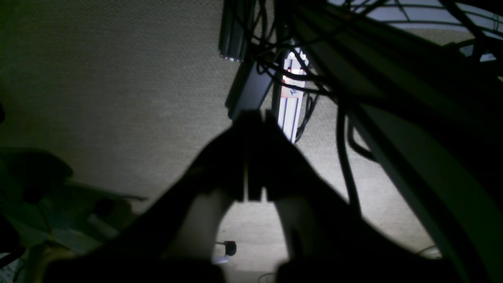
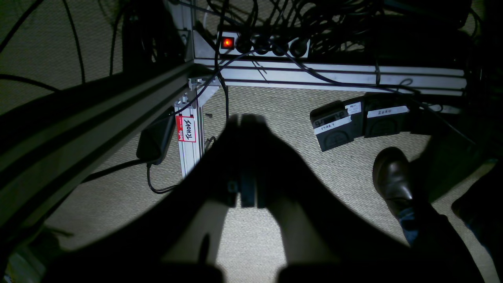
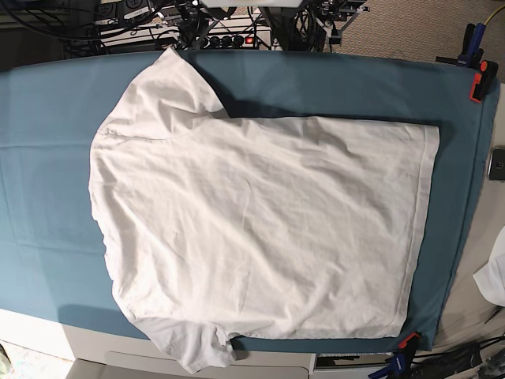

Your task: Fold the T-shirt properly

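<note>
T-shirt (image 3: 260,229) lies flat and unfolded on teal cloth (image 3: 47,118), collar at nine o'clock; left gripper (image 1: 251,157) and right gripper (image 2: 245,157), jaws together, empty, should each pinch one sleeve edge cleanly.

T-shirt (image 3: 260,229) near sleeve past table edge

Base view overhead, facing down on table (image 3: 47,118); both wrist views face carpet (image 2: 275,110) below.
</note>
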